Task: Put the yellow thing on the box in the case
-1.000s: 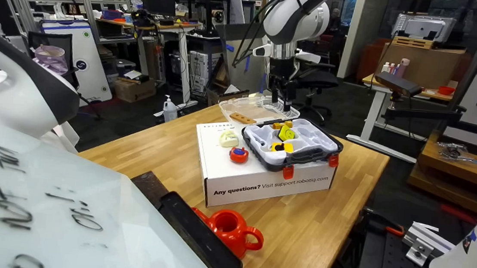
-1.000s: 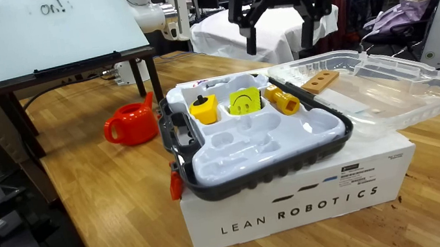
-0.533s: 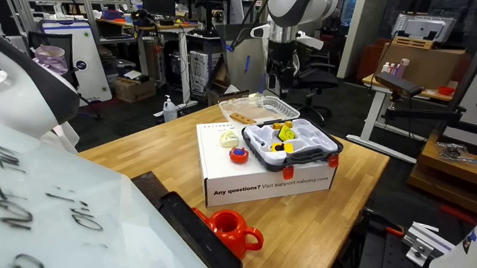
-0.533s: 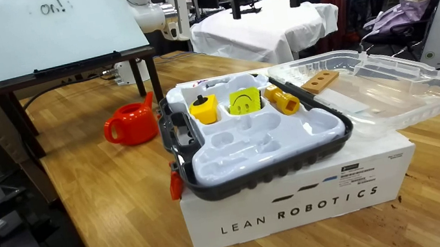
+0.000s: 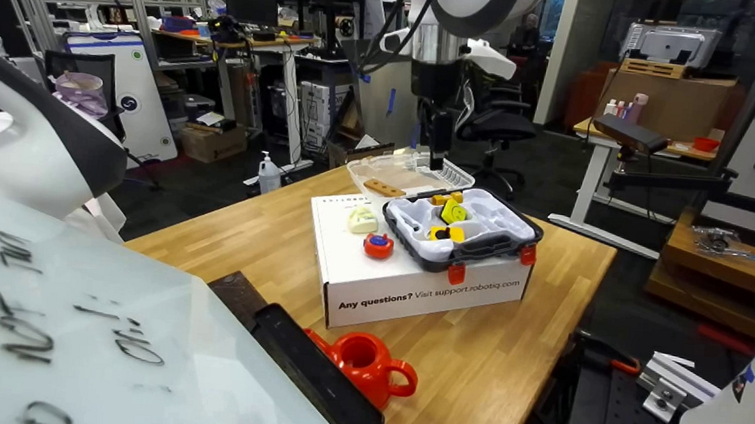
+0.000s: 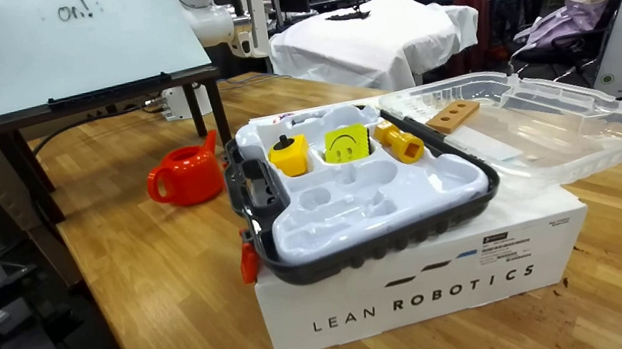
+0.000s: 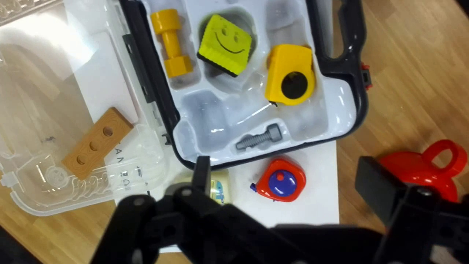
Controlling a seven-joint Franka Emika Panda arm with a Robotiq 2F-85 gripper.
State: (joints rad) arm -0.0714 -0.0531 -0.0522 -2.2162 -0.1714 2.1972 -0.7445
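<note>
Wrist view alone is showing the end effector (image 7: pixel 287 178) gaping wide, holding nothing, partly hiding the pale yellow thing (image 7: pixel 223 184) on the box (image 7: pixel 318 198), lower centre. In an exterior view, the box (image 6: pixel 423 280) is reading "LEAN ROBOTICS".

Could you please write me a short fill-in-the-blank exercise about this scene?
The pale-yellow object rests on ____ of the white box.
Inside the case is a ____ tape measure; the red one lies outside.
The wood-patterned block shows three ____.
Rather than shut, the tool is ____.
Missing words: top; yellow; holes; open.
</note>
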